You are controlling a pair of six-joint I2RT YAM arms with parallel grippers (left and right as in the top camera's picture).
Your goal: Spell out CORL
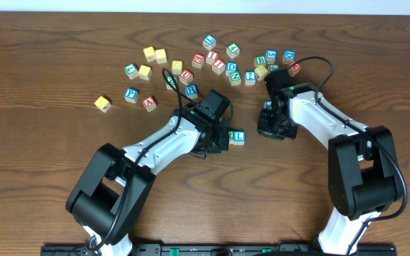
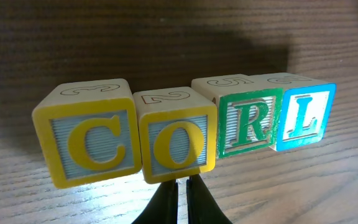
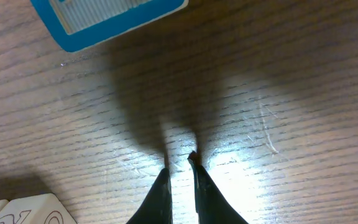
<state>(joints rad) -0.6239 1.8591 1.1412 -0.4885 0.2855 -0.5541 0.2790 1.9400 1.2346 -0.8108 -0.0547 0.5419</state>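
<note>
A: Where's your row?
B: L to R: C block (image 2: 92,143), O block (image 2: 178,144), R block (image 2: 248,122), L block (image 2: 303,117), touching, on table (image 2: 328,186).
A: Jaws?
B: Your left gripper (image 2: 182,180), just before O: clenched, empty. Right gripper (image 3: 179,165): same, over wood.

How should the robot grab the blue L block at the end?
I'd pinch the blue L block from above, by its front and back sides. One of its other sides sits against the R block, so no finger fits there.
</note>
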